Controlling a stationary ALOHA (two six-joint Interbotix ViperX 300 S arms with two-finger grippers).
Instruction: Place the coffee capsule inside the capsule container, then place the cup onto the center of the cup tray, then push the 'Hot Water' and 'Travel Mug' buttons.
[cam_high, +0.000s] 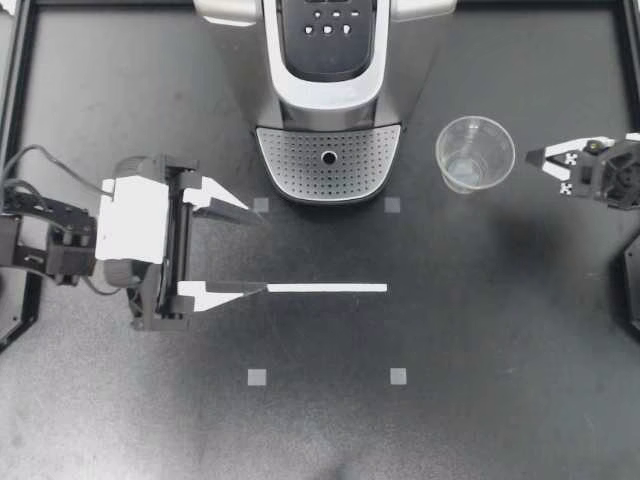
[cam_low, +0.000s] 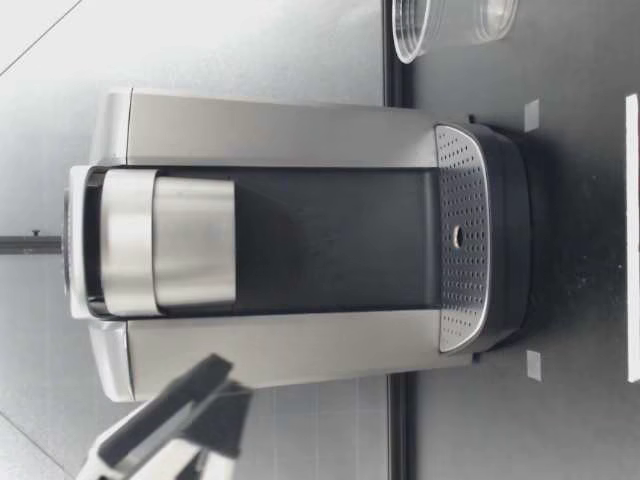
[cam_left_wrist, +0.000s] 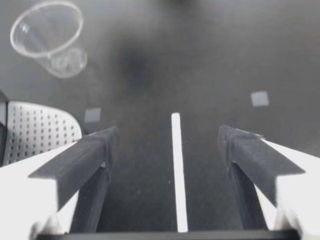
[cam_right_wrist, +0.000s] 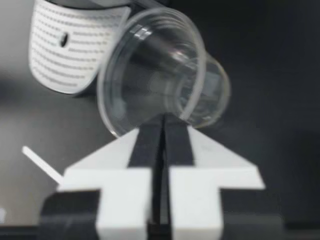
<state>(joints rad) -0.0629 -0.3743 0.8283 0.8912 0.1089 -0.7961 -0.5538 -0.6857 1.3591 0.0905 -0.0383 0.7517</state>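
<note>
My left gripper (cam_high: 262, 252) is released, fingers spread wide over bare table (cam_high: 320, 420). One finger lies at the end of the white strip (cam_high: 330, 288), and the tray (cam_high: 328, 165) edge lies near, beyond the other. My right gripper (cam_high: 530, 158) is clenched, fingers pressed together. The cup (cam_high: 474, 153) stands upright just ahead of its tips, beside the tray, touching neither.

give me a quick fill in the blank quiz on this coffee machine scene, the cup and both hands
1. The fingers of my left hand are wide ____.
2. My right hand is ____, its tip pointing at the clear cup.
3. The clear cup stands ____ on the table, beside the cup tray.
4. The cup tray itself is ____.

Missing words: open; shut; upright; empty
</note>
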